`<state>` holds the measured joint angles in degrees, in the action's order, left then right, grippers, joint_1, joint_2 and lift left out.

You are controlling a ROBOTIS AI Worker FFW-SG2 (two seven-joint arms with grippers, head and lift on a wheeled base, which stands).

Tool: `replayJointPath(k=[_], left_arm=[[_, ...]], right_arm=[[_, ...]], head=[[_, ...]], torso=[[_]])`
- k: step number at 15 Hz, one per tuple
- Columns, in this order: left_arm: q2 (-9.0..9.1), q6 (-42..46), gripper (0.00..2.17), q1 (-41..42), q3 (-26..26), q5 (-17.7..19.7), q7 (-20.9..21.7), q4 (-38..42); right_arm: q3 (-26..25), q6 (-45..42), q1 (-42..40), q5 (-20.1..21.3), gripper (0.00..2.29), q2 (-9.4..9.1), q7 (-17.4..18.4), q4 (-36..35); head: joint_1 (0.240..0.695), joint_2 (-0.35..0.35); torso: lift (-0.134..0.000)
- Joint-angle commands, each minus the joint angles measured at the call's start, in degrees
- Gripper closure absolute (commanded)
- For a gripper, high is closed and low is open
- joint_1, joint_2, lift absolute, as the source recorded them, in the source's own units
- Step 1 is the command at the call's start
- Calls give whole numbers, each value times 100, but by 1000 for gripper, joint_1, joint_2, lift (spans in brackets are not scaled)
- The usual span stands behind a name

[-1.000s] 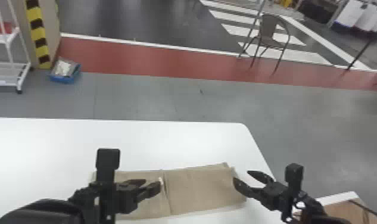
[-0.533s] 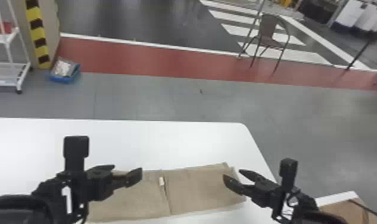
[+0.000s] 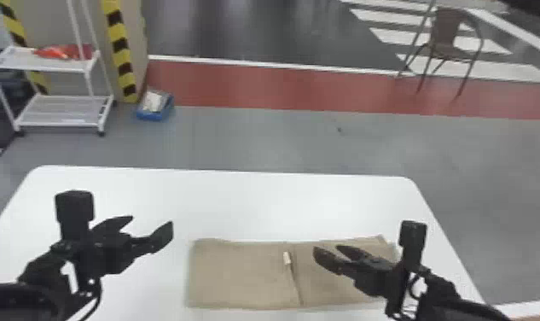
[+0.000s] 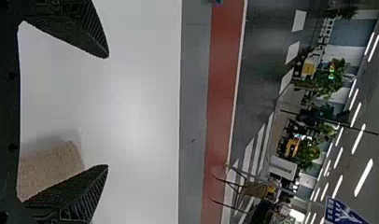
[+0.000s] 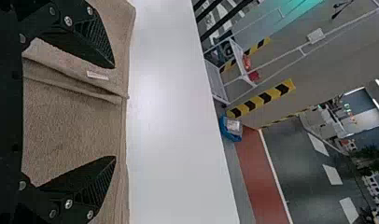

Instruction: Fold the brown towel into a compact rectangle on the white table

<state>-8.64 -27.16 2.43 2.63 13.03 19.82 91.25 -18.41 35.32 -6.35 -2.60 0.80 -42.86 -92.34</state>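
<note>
Your left gripper and right gripper are spread wide, holding nothing, and the brown towel lies oblong on the white table, a white tag near its crease.

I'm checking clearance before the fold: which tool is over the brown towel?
The right tool: it is above the towel; the left tool is over bare table, left of the towel.
</note>
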Motion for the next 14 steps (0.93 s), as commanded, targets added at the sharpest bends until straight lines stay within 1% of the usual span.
replayJointPath(k=[1,3,4,6,9,10,12,14], left_arm=[[-50,223,43,64,-131,42,74,-37],[-112,294,46,73,-131,174,92,-55],[-121,381,46,73,-131,174,92,-81],[-121,487,46,56,-131,174,92,-151],[-121,663,46,21,-69,183,101,-239],[-121,663,46,21,-60,209,101,-248],[-121,680,46,29,-60,209,127,-248],[-129,698,46,47,-69,218,145,-239]], right_arm=[[479,103,125,102,221,-18,234,173],[655,437,125,181,286,-27,489,164],[672,718,125,181,289,-53,577,120],[698,894,11,278,289,-85,709,-47],[769,929,37,286,289,-85,753,-56],[813,929,64,286,350,-85,762,-47],[874,947,125,286,377,-85,806,23],[945,1158,213,295,377,-85,858,85]], head=[[695,-91],[695,-53],[695,-39],[695,-20],[695,-18],[695,-18],[695,-15],[695,-11]], torso=[[0],[0],[0],[0],[0],[0],[0],[0]])
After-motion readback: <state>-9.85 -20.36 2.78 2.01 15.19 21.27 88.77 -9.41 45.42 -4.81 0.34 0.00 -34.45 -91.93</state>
